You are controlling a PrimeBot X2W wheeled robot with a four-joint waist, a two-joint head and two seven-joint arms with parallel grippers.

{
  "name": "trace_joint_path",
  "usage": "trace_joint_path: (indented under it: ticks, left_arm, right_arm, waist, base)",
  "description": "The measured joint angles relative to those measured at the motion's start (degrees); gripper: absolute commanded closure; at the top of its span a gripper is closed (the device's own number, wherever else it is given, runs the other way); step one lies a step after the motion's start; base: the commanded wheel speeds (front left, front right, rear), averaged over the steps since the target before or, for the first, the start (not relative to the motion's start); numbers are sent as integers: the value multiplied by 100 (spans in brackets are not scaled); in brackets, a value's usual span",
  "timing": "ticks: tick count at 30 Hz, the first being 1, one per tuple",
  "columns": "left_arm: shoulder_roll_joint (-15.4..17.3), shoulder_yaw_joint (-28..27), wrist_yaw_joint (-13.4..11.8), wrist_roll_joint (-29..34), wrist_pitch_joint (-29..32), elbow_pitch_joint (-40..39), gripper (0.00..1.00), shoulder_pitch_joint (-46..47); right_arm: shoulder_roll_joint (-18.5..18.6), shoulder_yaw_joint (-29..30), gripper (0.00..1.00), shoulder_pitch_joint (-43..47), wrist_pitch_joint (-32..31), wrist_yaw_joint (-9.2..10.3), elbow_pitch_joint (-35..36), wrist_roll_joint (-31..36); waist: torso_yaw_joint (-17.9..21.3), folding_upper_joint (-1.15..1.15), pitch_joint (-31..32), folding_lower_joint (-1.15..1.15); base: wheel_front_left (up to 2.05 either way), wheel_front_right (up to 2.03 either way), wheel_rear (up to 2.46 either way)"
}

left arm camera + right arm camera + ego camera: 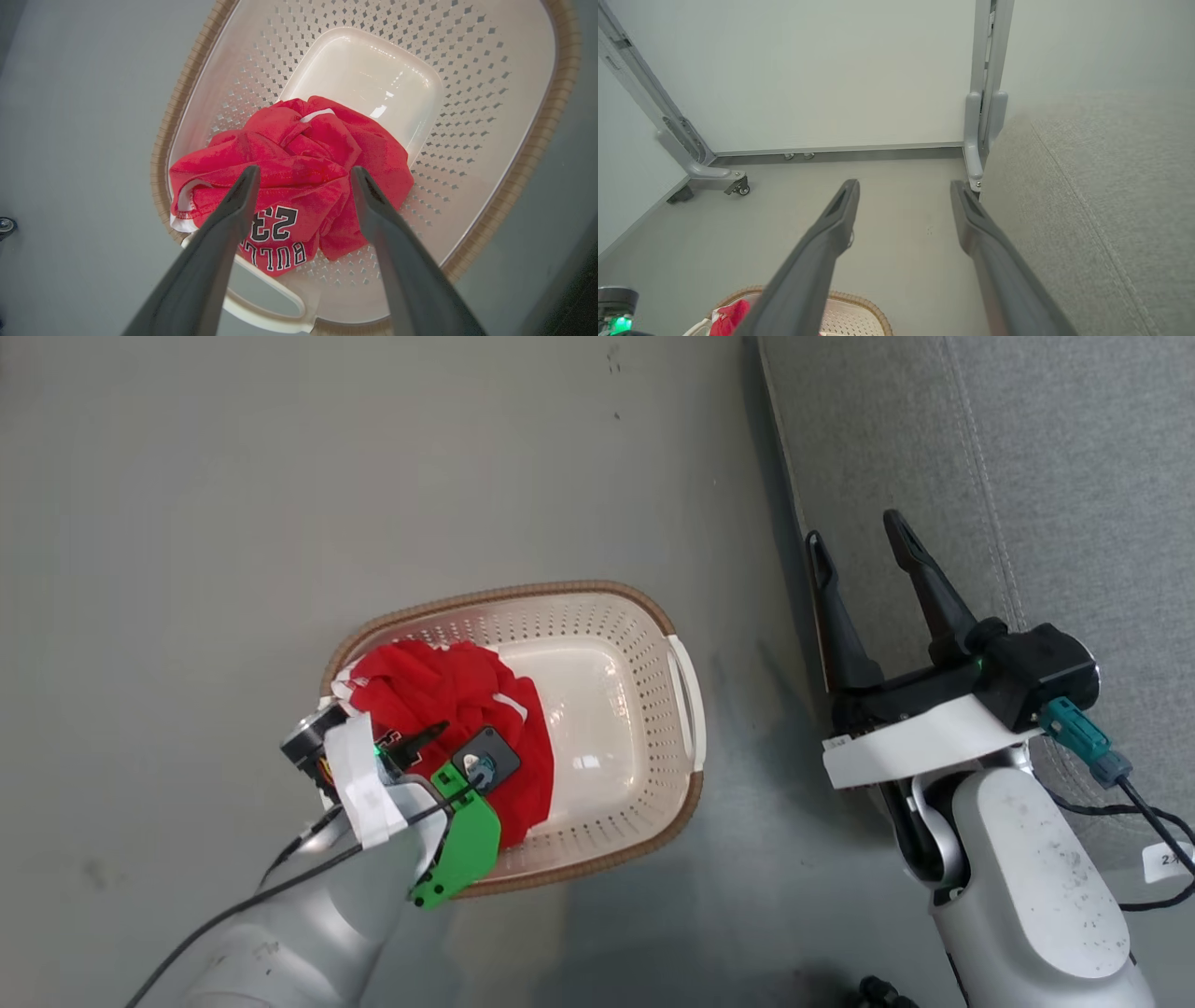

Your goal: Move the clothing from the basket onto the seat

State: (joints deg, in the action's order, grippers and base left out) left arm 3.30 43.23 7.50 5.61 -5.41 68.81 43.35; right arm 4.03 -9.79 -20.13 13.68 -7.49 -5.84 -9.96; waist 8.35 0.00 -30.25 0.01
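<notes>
The clothing (439,686) is a crumpled red jersey heaped in the left end of the basket (607,616). In the left wrist view, black "23" and lettering show on the clothing (299,149), which hangs partly over the basket's near wall (467,70). My left gripper (415,742) points down over the heap. It stands open (304,171), one finger on each side of the top folds; whether the tips touch the cloth I cannot tell. My right gripper (856,529) is open and empty at the edge of the grey seat (1046,476), and it (903,186) hovers beside the seat (1111,210).
The basket stands on a grey floor (233,504), left of the seat. A white handle (261,303) lies below the left fingers. The right wrist view shows a metal frame leg on a caster (738,186), an upright post (985,116) and a white wall.
</notes>
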Motion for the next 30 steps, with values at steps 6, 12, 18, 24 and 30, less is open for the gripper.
trace_joint_path:
  ticks: [6, 12, 18, 24, 30]
  left_arm:
    - [156, 185, 1, 120, 225, 275, 0, 471]
    - [287, 363, 2, 116, 513, 400, 0, 719]
    - [439, 633, 2, 147, 889, 459, 0, 921]
    - [619, 1016, 2, 275, 1180, 486, 0, 1146]
    - [772, 1066, -54, 249, 1517, 497, 23, 1310]
  right_arm:
    - [-30, -101, 0, -187, 81, 0, -78, -102]
    - [-68, -187, 0, -334, 116, 0, -120, -214]
    - [-85, -281, 0, -479, 131, 0, -65, -326]
    - [-101, -386, 0, -583, 132, 0, 8, -409]
    - [-109, -477, 0, -642, 132, 0, 41, -571]
  waist:
    - [202, 0, -579, 0]
    - [384, 0, -1094, 0]
    - [521, 0, -1515, 0]
    - [636, 0, -1868, 0]
    - [782, 0, -2161, 0]
  base:
    - [0, 0, 0]
    - [0, 0, 0]
    - [0, 0, 0]
    - [0, 0, 0]
    - [0, 0, 0]
